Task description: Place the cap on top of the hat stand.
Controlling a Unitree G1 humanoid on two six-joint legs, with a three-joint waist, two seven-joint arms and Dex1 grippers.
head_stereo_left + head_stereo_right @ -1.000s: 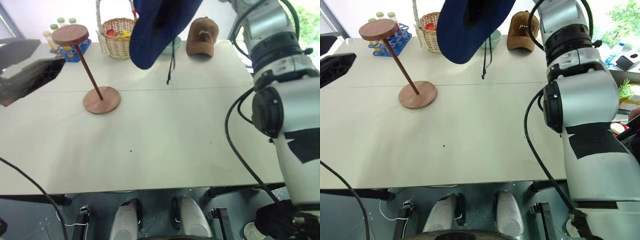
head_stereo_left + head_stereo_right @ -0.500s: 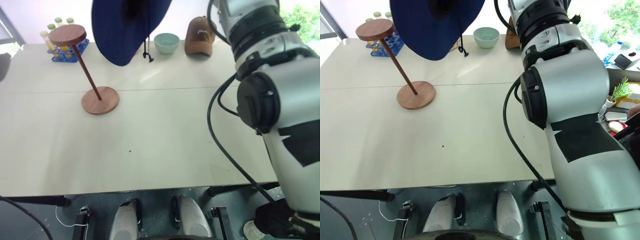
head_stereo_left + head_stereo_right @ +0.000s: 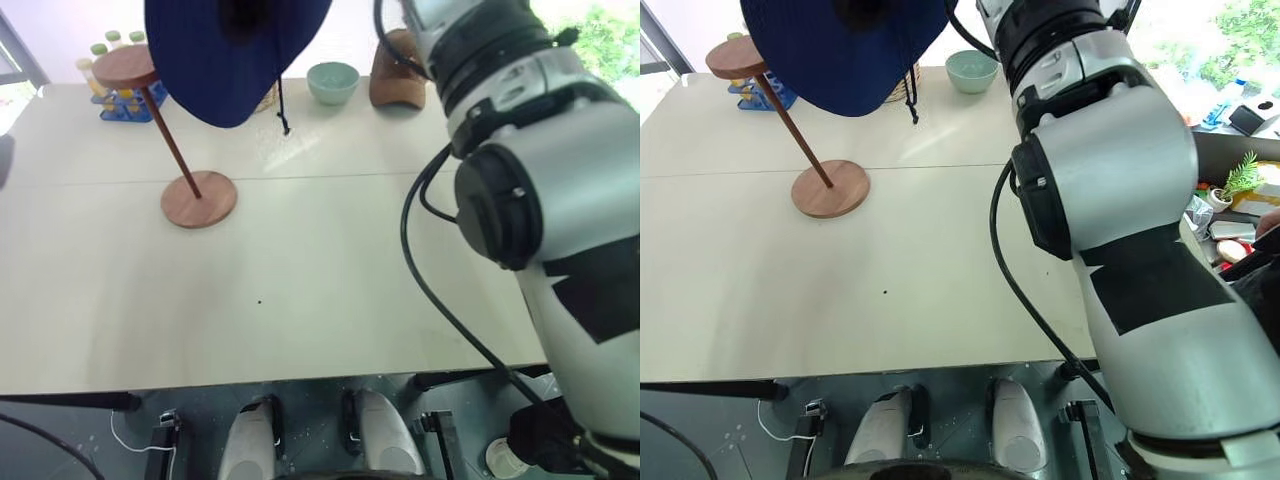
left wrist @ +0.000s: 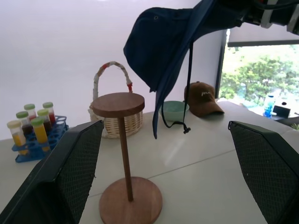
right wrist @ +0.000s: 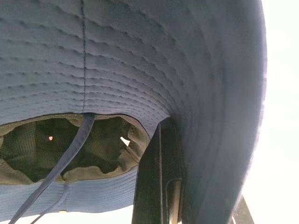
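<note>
Cap [image 3: 225, 55] gripped by brim in closed right end effector [image 5: 161, 186], held aloft above worktop [image 3: 330, 260]. Stand [image 3: 175, 140] disc seen just left of and below cap. Left end effector [image 4: 163, 163] open, idle.

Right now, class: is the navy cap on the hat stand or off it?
Off. The cap hangs in the air from the right gripper, above and beside the hat stand, whose disc top is bare.
</note>
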